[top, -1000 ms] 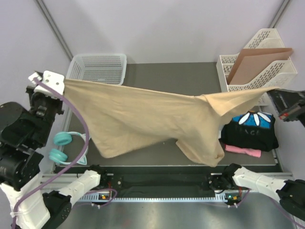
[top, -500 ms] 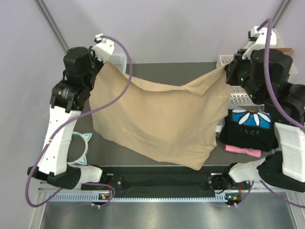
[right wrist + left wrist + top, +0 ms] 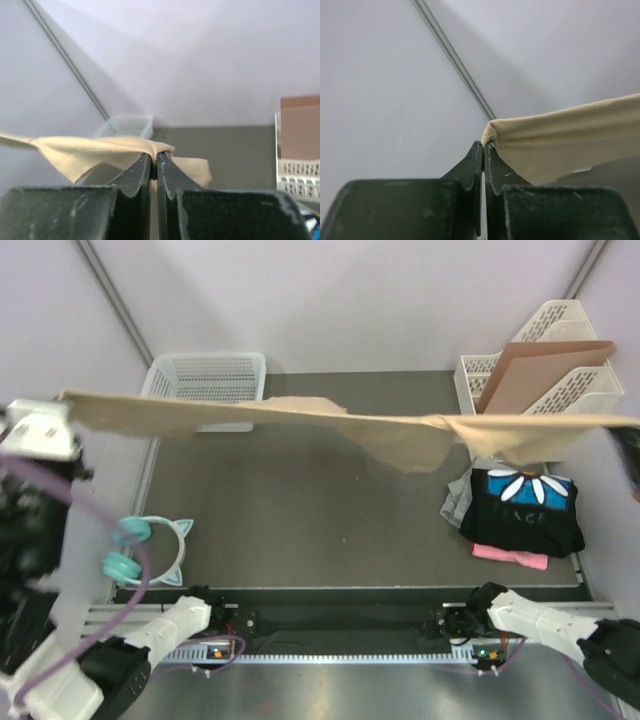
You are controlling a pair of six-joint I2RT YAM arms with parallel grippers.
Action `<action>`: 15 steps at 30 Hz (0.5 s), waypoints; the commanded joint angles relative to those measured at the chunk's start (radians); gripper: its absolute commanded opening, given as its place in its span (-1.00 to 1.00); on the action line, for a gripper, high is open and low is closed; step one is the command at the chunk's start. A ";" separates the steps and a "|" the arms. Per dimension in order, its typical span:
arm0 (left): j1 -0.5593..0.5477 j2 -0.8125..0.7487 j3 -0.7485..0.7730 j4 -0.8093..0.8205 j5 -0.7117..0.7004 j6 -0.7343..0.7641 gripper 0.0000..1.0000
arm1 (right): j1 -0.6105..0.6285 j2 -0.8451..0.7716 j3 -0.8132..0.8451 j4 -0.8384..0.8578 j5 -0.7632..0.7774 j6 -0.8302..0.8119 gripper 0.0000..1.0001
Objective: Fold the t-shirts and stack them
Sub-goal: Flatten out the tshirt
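Note:
The tan t-shirt (image 3: 400, 435) is stretched in a long, nearly flat band high above the table, from the far left to the far right of the top view. My left gripper (image 3: 484, 145) is shut on its left end (image 3: 560, 140). My right gripper (image 3: 153, 157) is shut on its right end (image 3: 100, 150). The shirt's middle sags a little. The black daisy-print t-shirt (image 3: 527, 508) lies folded at the right of the table. It rests on a pink one (image 3: 510, 557) and a grey one (image 3: 456, 502).
A white mesh basket (image 3: 205, 380) stands at the back left. A white file rack (image 3: 560, 380) with a brown cardboard sheet (image 3: 530, 365) stands at the back right. Teal cat-ear headphones (image 3: 140, 545) lie at the front left. The dark table (image 3: 320, 530) lies below the stretched shirt.
Both arms swung outward and up. The tan shirt went from hanging as a broad sheet to being pulled taut in a thin horizontal band.

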 commanded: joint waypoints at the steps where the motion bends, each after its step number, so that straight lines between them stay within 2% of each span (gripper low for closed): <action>1: 0.005 -0.060 0.078 -0.132 0.012 -0.043 -1.00 | -0.106 -0.131 0.073 0.097 -0.180 -0.009 -1.00; 5: 0.021 -0.115 0.089 -0.191 0.049 -0.045 -1.00 | -0.223 -0.168 0.096 0.077 -0.298 0.021 -1.00; 8: 0.034 -0.134 0.073 -0.223 0.081 -0.054 -1.00 | -0.237 -0.148 0.084 0.039 -0.308 0.044 -1.00; 12: 0.034 -0.164 -0.056 -0.186 0.104 -0.037 -1.00 | -0.235 -0.104 -0.004 0.026 -0.198 0.044 -1.00; 15: 0.035 -0.197 -0.251 -0.084 0.111 0.000 -1.00 | -0.228 -0.026 -0.126 0.041 -0.087 0.026 -1.00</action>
